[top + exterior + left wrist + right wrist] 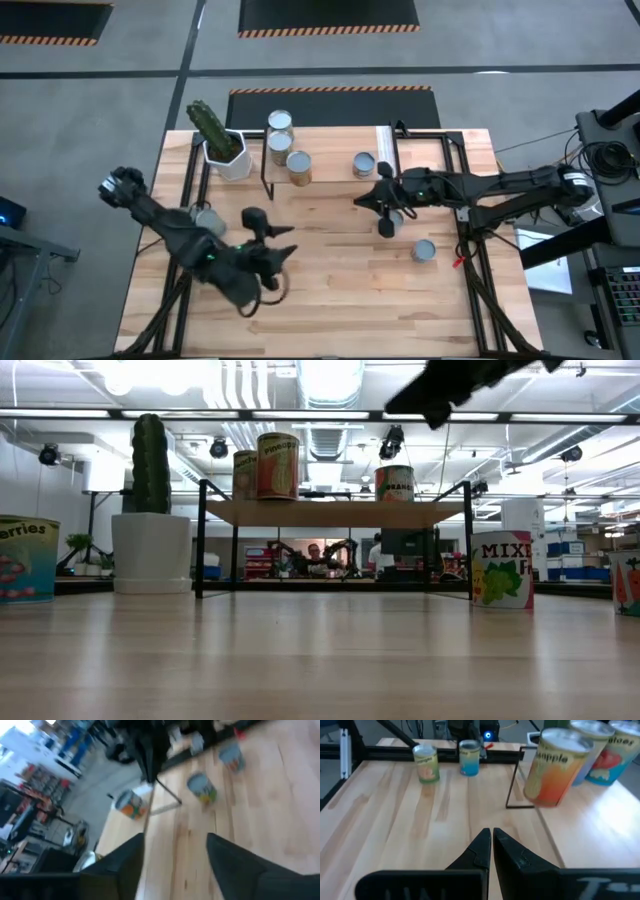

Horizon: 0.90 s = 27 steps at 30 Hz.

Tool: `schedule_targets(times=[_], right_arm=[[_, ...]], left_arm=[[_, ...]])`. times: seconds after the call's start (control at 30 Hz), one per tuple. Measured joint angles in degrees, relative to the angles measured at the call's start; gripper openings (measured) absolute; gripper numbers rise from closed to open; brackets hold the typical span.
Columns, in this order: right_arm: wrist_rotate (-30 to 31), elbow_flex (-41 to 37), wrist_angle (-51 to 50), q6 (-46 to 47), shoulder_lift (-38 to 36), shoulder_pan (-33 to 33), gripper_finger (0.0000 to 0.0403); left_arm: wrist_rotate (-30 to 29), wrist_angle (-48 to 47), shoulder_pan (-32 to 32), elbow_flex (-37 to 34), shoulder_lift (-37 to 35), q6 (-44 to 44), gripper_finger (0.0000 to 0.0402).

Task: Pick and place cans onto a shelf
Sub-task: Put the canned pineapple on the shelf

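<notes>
The left gripper [175, 865] stands open and empty above bare light wooden desk [330, 290]; the right gripper [491, 845] is closed, empty, beside the black-framed wooden shelf [330, 150]. Four silver-topped cans [280, 123] sit on the shelf; others remain on the desk. Risk: the right arm could topple shelved cans. The can near the left arm is partly hidden.
</notes>
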Motion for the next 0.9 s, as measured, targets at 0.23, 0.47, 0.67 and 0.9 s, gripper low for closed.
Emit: schedule_targets(times=[0.23, 0.47, 0.67, 0.9], right_arm=[[0.0, 11.1, -5.4, -1.5, 8.8, -3.9, 0.0009], [0.1, 20.8, -8.0, -4.3, 18.6, -7.9, 0.0009], [0.0, 26.4, -8.0, -5.9, 25.1, -10.4, 0.0009], [0.0, 29.6, -8.0, -6.3, 29.8, -11.3, 0.0009]], left_arm=[[-3.8, 17.0, -1.9, -13.3, -10.0, 4.7, 0.0035], [-6.2, 30.5, -1.2, -24.2, -20.4, 10.0, 0.0024], [-11.4, 33.1, -1.2, -29.3, -27.9, 10.6, 0.0004], [-11.4, 33.2, -1.3, -31.9, -32.9, 10.2, 0.0002]])
